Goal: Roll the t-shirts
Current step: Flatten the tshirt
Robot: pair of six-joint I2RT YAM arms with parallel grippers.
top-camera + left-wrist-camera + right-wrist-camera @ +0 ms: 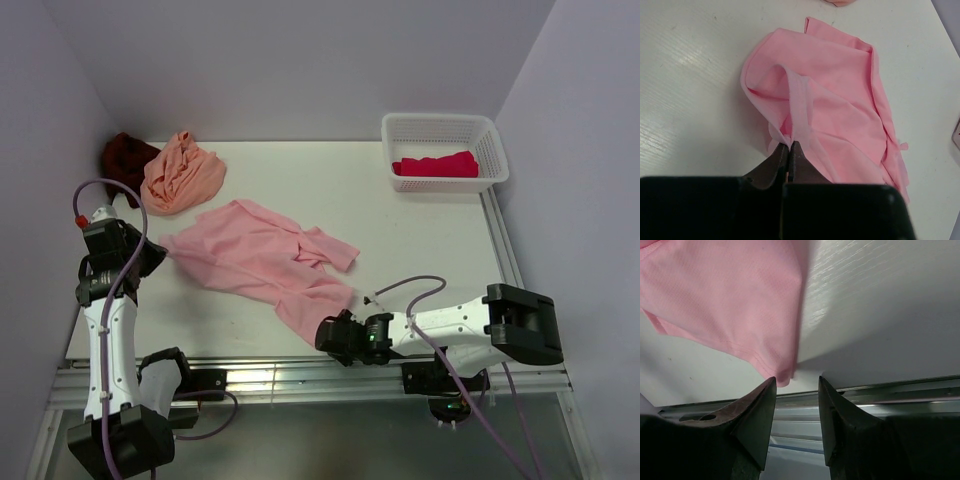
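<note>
A white lattice plastic basket (440,184) sits at the far right corner of the white desk (420,245). An aluminium rail (290,384) runs along the desk's near edge. Pale lilac walls (300,60) enclose three sides.

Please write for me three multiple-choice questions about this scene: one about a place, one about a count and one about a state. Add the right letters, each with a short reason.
1. Where does the crimson t-shirt lie?
A. in the white basket
B. at the near edge
C. in the far left corner

2. How many t-shirts does the top view show?
A. two
B. four
C. six

3. What is the state of the left gripper?
A. open
B. shut on the light pink t-shirt
C. shut on nothing

Key:
1 A: the crimson cloth sits inside the lattice walls.
2 B: the dark maroon t-shirt, the peach-orange t-shirt, the light pink and the crimson.
3 B: in the left wrist view, the closed fingers pinch a pink fold.
</note>
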